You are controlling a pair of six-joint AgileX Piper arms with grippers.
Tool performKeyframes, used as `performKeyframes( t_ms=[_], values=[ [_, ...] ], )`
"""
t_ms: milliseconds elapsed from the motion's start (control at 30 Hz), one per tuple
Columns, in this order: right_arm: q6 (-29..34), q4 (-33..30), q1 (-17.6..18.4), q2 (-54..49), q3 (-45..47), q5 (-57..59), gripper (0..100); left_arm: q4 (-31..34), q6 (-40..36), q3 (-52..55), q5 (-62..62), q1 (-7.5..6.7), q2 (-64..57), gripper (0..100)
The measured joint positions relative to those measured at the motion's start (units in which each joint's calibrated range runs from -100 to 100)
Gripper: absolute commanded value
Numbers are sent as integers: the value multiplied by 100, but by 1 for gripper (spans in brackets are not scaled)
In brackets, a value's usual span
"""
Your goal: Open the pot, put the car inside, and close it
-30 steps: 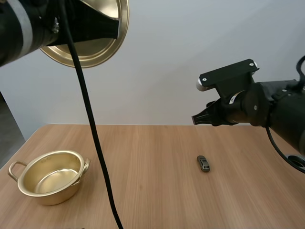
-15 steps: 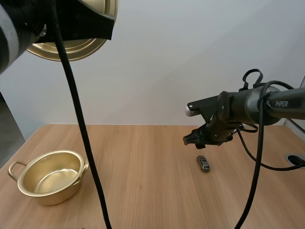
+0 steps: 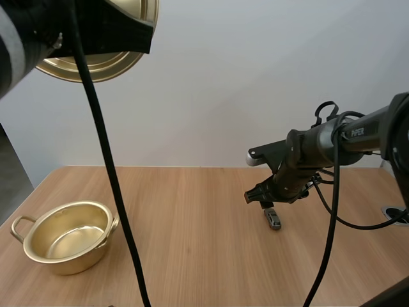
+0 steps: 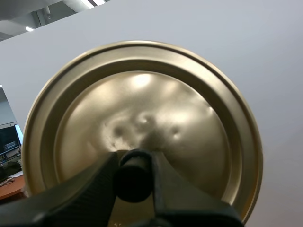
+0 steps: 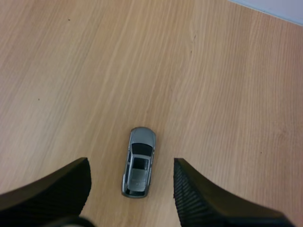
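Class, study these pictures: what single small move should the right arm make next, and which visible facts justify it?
Probably lower the right pincer straight down until its fingers flank the car. The pincer is open above the table, with the car lined up between its fingers and not yet gripped. The pot is already open, and the left pincer holds the lid aloft by its knob.

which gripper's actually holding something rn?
The left gripper: it is shut on the knob of the gold lid, held in the air. The right gripper is open, fingers apart above the grey car, gripping nothing.
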Motion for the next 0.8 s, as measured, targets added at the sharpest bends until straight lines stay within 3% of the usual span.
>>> performKeyframes(
  t_ms=[300, 600, 800],
  values=[
    [-13, 27, -247, 507, -27, -107, 82, 97, 0, 0, 23, 0, 0, 0],
    [-850, 795, -247, 567, -27, -91, 81, 97, 0, 0, 80, 0, 0, 0],
    [-937, 856, -247, 594, -27, -313, 81, 97, 0, 0, 104, 0, 0, 0]
  ],
)
